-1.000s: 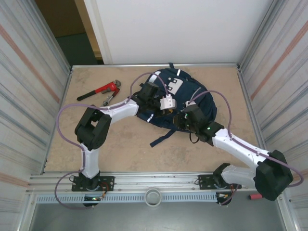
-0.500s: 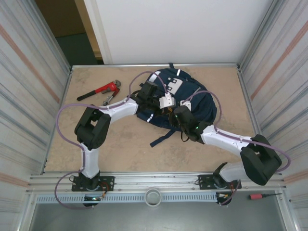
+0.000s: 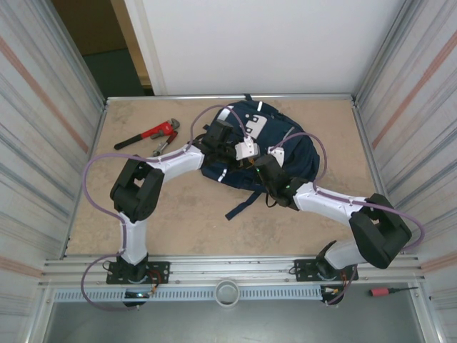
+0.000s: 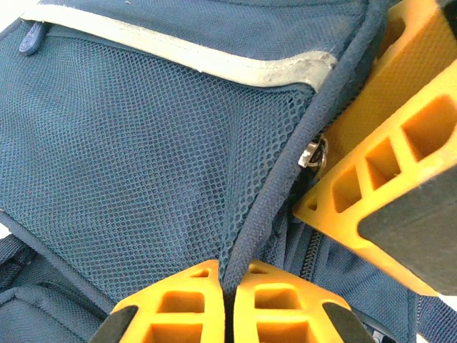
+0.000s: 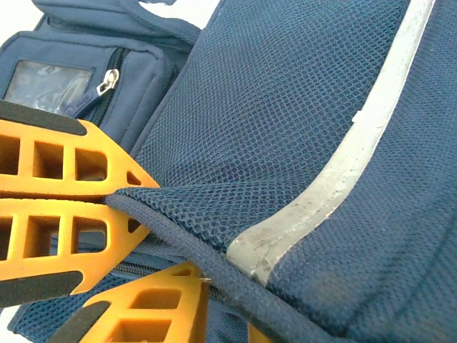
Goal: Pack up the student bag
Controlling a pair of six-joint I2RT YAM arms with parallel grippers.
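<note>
right gripper (image 5: 143,204) moved in, now open around student bag (image 3: 303,153) mesh edge, left gripper (image 4: 227,286) still clamped on piping

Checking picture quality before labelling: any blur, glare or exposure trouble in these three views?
Top external: sharp and evenly lit, with soft shadows only; the bag reads very dark, its folds hard to make out. Left wrist: the mesh is crisp, with no motion blur; the top-left corner is clipped white. Right wrist: mesh and grey stripe are crisp; the background above the bag is blown white.
</note>
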